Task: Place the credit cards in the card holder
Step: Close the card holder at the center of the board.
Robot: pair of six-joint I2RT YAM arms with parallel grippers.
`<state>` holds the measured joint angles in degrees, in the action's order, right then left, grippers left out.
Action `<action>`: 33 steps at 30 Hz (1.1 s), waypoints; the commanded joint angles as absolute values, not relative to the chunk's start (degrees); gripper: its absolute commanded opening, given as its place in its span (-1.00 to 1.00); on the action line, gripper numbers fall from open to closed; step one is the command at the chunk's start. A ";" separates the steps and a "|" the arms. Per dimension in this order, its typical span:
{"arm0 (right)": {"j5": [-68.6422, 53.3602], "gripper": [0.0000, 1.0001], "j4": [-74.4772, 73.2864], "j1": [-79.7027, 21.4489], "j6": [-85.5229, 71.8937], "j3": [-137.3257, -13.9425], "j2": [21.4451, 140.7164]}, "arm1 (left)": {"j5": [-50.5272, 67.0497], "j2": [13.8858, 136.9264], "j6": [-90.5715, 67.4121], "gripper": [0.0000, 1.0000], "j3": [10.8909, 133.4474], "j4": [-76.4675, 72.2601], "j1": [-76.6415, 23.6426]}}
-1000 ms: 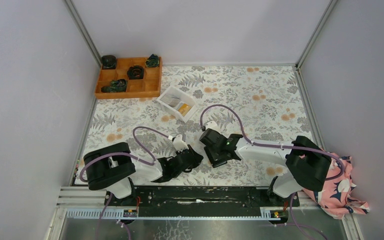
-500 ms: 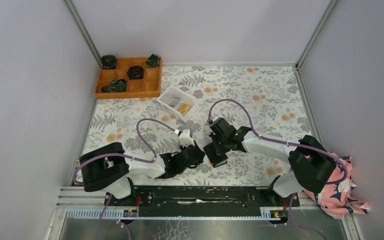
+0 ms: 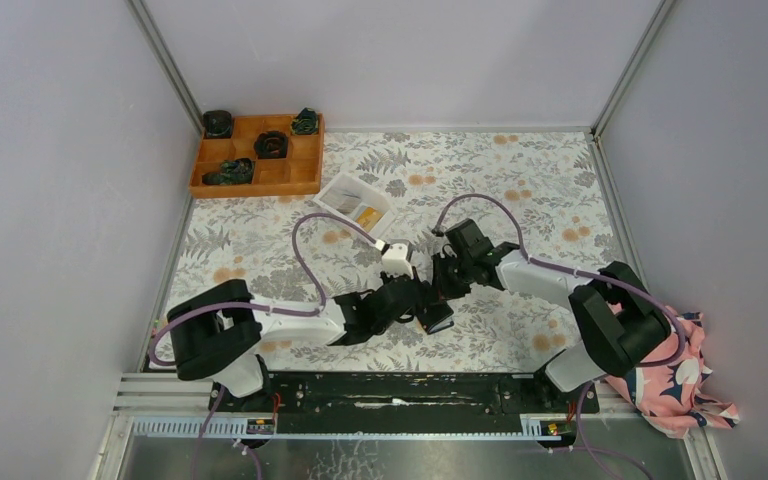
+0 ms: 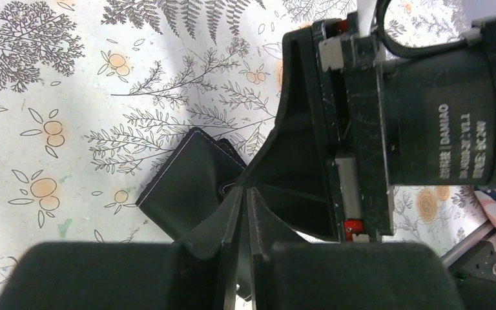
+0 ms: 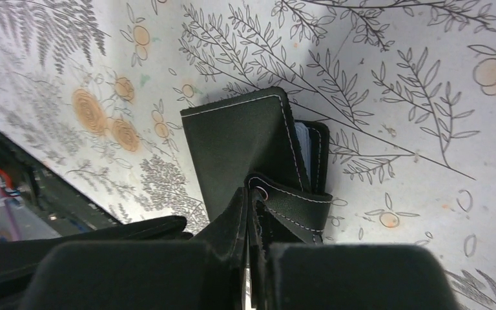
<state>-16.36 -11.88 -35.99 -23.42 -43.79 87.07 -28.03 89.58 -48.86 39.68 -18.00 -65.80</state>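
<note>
Pinching the card holder's (image 5: pixel 242 145) clasp tab, the right gripper (image 5: pixel 252 191) has its fingers clamped on the stitched strap. The left gripper (image 4: pixel 242 192) is closed too, with its tips at the holder's corner; I cannot tell whether it grips anything. The holder lies folded between the arms, near the table's front edge and set diagonal to it. It is black, leather-like, pale-stitched and oblong. The credit cards (image 3: pixel 365 215) sit in a white tray (image 3: pixel 331 189) well behind. A floral tablecloth (image 3: pixel 520 180) covers the table, enclosed by plain grey walls (image 3: pixel 60 150).
</note>
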 commanded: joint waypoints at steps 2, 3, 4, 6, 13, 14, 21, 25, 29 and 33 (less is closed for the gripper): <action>-20.37 -1.00 -3.97 -33.06 -25.58 -40.23 92.74 | -26.78 91.28 -44.34 -0.74 41.45 -18.66 -64.82; -20.65 -1.00 -3.48 -32.76 -25.84 -39.99 93.46 | -26.58 91.39 -44.16 -0.74 41.55 -18.59 -64.79; -20.96 -1.00 -3.11 -32.44 -26.15 -39.75 93.76 | -26.45 91.46 -44.06 -0.74 41.51 -18.62 -64.78; -22.08 -1.00 -2.05 -31.90 -26.54 -39.44 94.90 | -26.18 91.51 -43.74 -0.74 41.57 -19.03 -64.61; -22.80 -1.00 -0.77 -30.52 -26.68 -38.64 96.82 | -25.21 91.52 -43.14 -0.74 41.16 -20.23 -64.08; -22.47 -1.00 -1.27 -30.50 -26.34 -38.84 96.08 | -25.32 91.16 -43.15 -0.74 40.86 -20.49 -63.96; -20.88 -0.34 -5.47 -30.50 -23.24 -43.19 88.28 | -30.74 85.64 -46.60 -0.67 37.13 -20.11 -63.90; -22.39 -0.20 -5.18 -30.59 -23.20 -45.67 84.90 | -33.93 81.56 -50.12 -0.58 33.85 -18.51 -64.09; -23.20 -0.14 -6.06 -30.79 -23.03 -48.71 82.98 | -34.93 79.78 -52.61 -0.54 31.90 -16.07 -64.79; -20.73 -0.10 -7.33 -32.27 -22.60 -50.29 80.67 | -35.46 80.13 -55.51 -0.53 29.64 -16.01 -66.47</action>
